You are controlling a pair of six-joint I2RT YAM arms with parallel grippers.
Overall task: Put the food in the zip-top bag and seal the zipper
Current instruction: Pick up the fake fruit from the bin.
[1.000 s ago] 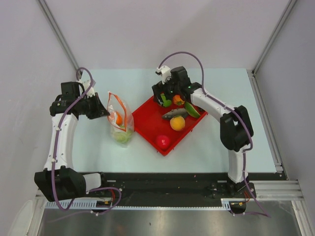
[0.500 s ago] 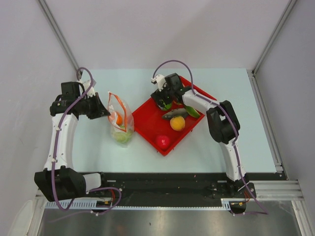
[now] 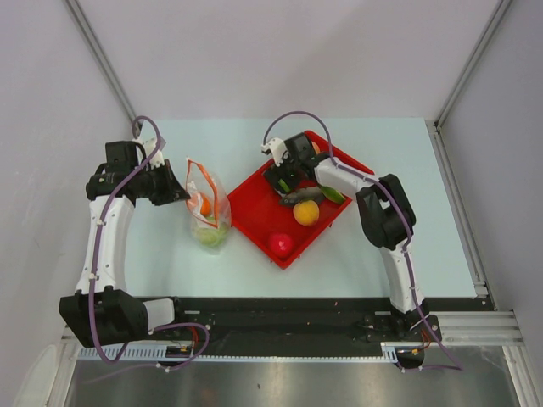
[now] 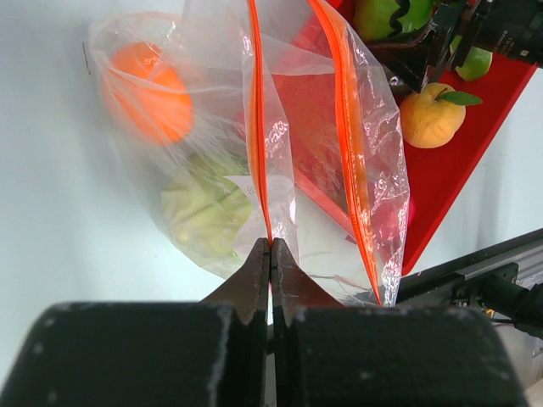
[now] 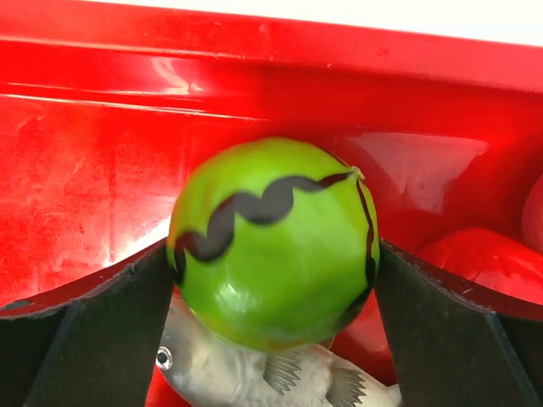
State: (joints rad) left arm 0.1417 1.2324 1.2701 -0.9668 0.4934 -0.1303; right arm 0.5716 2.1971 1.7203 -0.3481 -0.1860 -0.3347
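Left gripper [image 4: 271, 248]: the fingers are pressed flat together on the near lip of the zip-top bag [image 3: 209, 208], pinching the zipper [image 4: 258, 127] strip and holding that side up. The bag stands on the table just left of the red tray [image 3: 254, 216]. Its two orange-red strips are apart, so the mouth is open. An orange [image 4: 151, 91] and a green cabbage [image 4: 206, 212] are already inside.

Right gripper [image 3: 283, 176]: it sits over the far-left part of the tray, just starting to close on the striped melon [image 5: 273, 242] with one finger on each side. A grey fish [image 5: 229, 373] lies directly beneath. The melon is still resting in the tray, not yet gripped. A peach [image 3: 306, 212] and a red tomato [image 3: 281, 244] wait in the tray.

Step in hand: loading, with the melon about to be gripped.

Next move: grip the melon, carry it left over the tray rim, centre it above the gap between the strips, and release only when it is inside the mouth. Do not slacken the left pinch. Sealing is not yet due.
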